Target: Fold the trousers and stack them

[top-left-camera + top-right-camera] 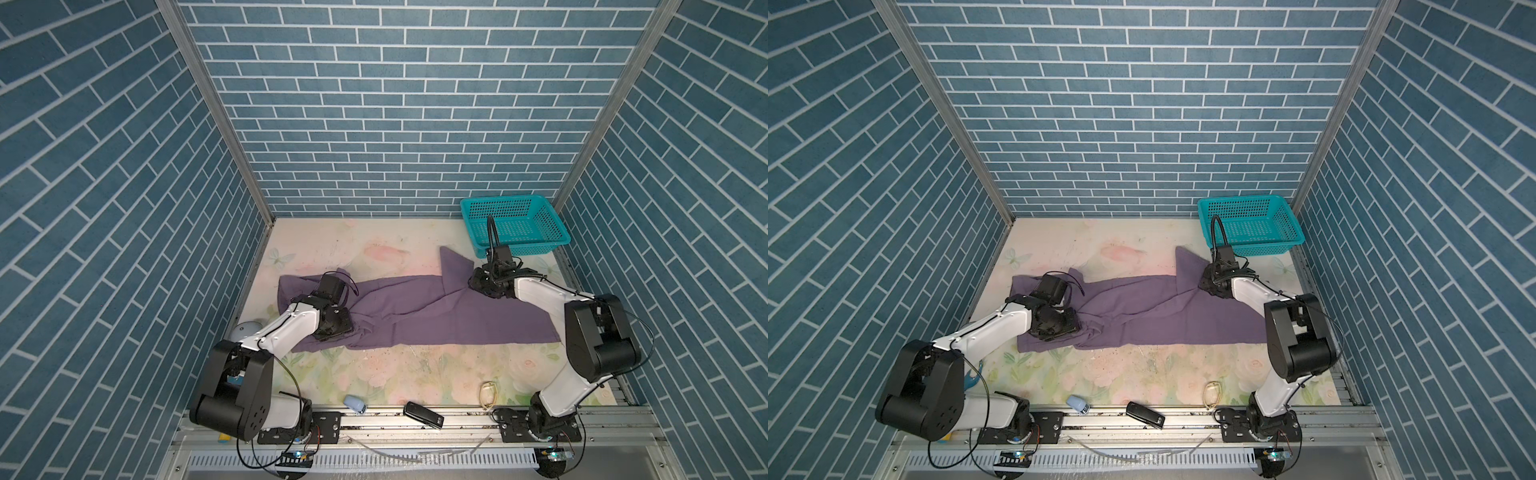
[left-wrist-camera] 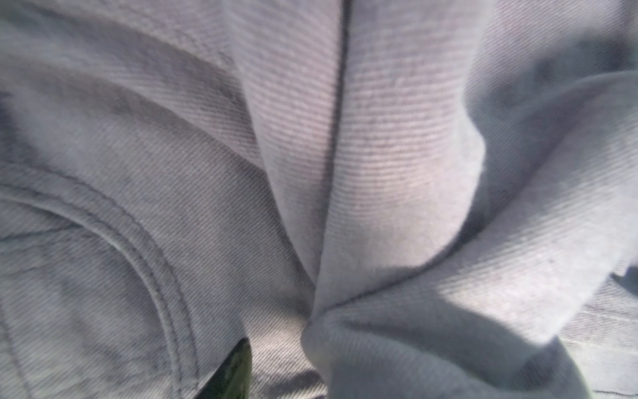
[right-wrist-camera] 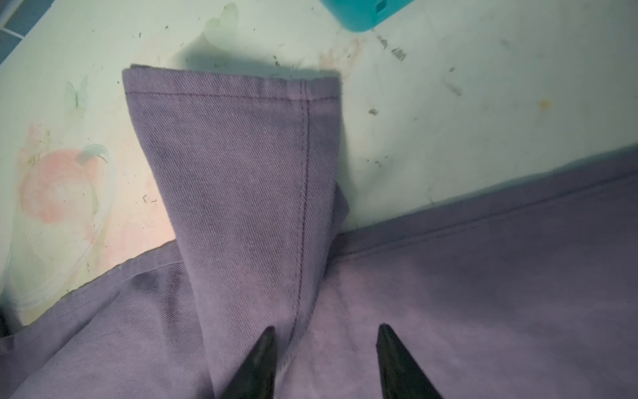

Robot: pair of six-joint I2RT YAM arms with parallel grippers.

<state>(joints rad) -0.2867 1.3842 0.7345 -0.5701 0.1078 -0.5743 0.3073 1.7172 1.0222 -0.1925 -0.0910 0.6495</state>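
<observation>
trousers point(image 1: 415, 316) sprawled, right jaws apart, left too

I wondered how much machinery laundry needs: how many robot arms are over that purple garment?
2. The left arm reaches over the trousers' left end; the right arm reaches over their folded-back leg near the teal basket. No others show.

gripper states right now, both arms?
Left gripper: open; jaws down against the trousers.
Right gripper: open over the trousers, holding nothing.
</observation>
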